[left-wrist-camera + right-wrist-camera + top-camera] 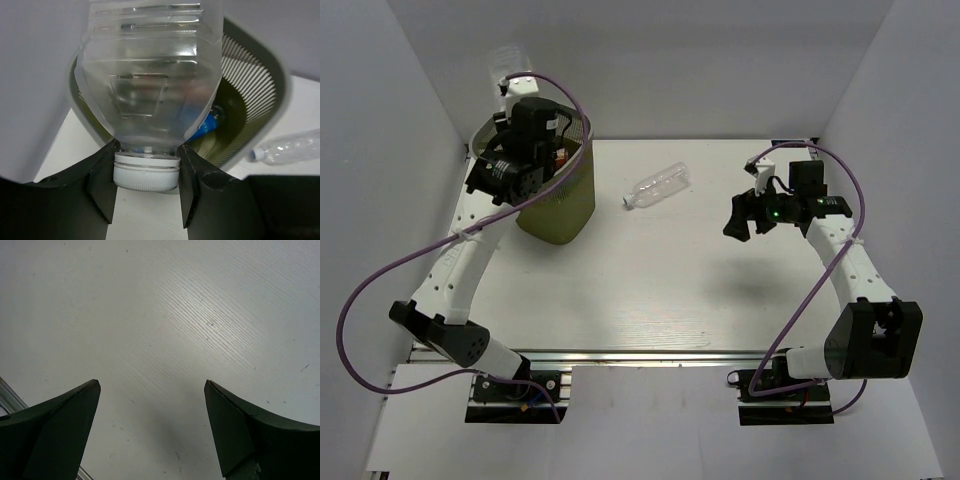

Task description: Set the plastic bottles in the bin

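Left claw [146,156] clamped on neck of white-capped bottle [150,75], held over green mesh bin [260,95]. Blue-labelled bottle [210,122] inside bin. Second clear bottle [658,186] lying on bench [650,280], right of bin. Right claw [152,385] wide, above bench.

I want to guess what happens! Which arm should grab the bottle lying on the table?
Left, probably: the left gripper clamps the held bottle at the bin, and once it lets that go, the lying bottle is close by.
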